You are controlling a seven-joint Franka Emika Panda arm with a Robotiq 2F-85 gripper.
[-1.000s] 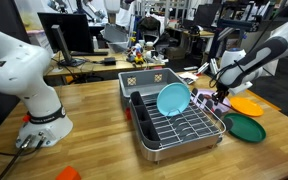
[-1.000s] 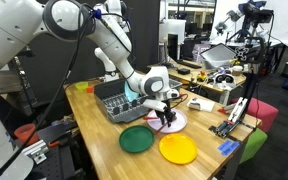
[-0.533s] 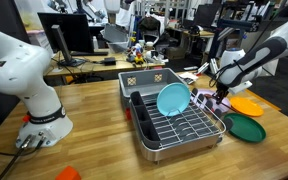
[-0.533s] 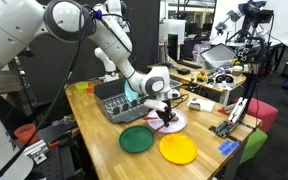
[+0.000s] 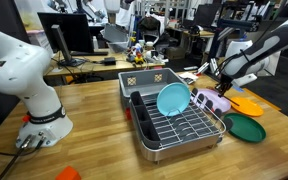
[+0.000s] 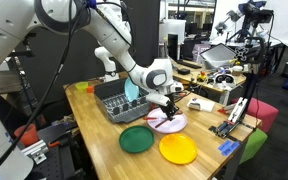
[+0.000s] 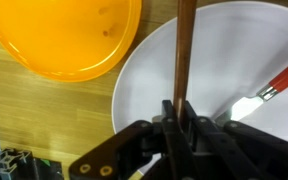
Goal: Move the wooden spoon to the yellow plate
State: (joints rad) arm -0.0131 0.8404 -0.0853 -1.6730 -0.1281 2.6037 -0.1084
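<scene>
Gripping: the jaws are closed on the shaft of the slim, stick-like brown wooden spoon [image 7: 185, 45], one finger on each side.
Gripper: the black Robotiq gripper [image 7: 181, 108] hangs above the pale plate in both exterior views [image 5: 221, 88] [image 6: 174, 100].
Spoon position: the shaft runs over the smooth, round white plate [image 7: 149, 90] towards its rim. It is not on the yellow plate, and its far end leaves the wrist view.
Yellow plate: the flat, round, glossy orange-yellow plate [image 7: 64, 40] lies on the table just beside the white one [image 5: 247, 104] [image 6: 178, 149].
White plate contents: a red-handled utensil with a pale blade [image 7: 269, 88].
Green plate: a dark green round plate [image 5: 244, 128] lies near the yellow one [image 6: 137, 139].
Rack: a wire dish rack [image 5: 184, 130] holds a light blue round dish [image 5: 172, 98] that leans on edge.
Table: a warm wood-grain table [image 5: 94, 130].
</scene>
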